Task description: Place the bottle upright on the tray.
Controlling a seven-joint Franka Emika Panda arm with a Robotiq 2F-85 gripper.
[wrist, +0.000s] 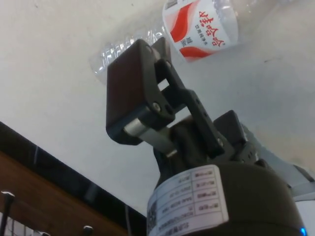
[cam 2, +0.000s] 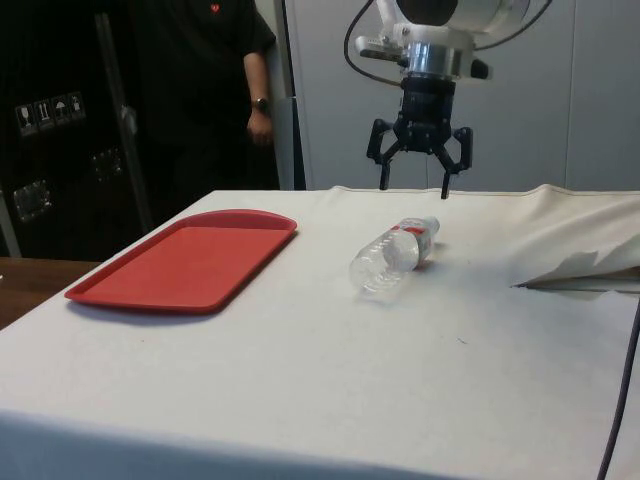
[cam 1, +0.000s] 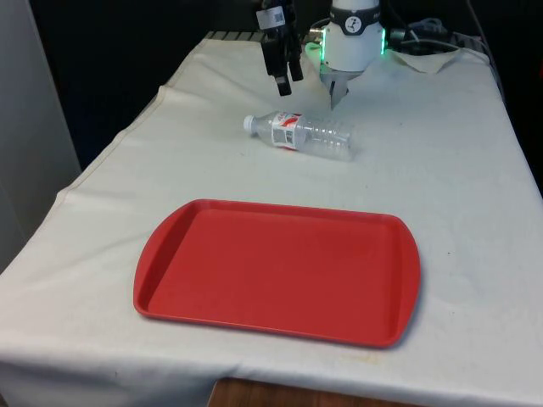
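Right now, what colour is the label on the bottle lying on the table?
White with red swirls and dark lettering, on the clear bottle; it shows best in the wrist view.

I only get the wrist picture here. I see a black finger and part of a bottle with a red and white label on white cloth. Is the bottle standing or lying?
Observer: Lying on its side. The bottle rests flat on the cloth, cap towards the front view's left.
Operator: Is the hand holding it?
Observer: No. In the side view the hand hangs open above the bottle, apart from it.
Operator: Where is it meant to go?
Observer: Onto a red tray, which lies on the cloth nearer the front camera than the bottle, with nothing on it.
Operator: Anyone nearby?
Observer: Yes, a person in dark clothes stands behind the table in the side view.
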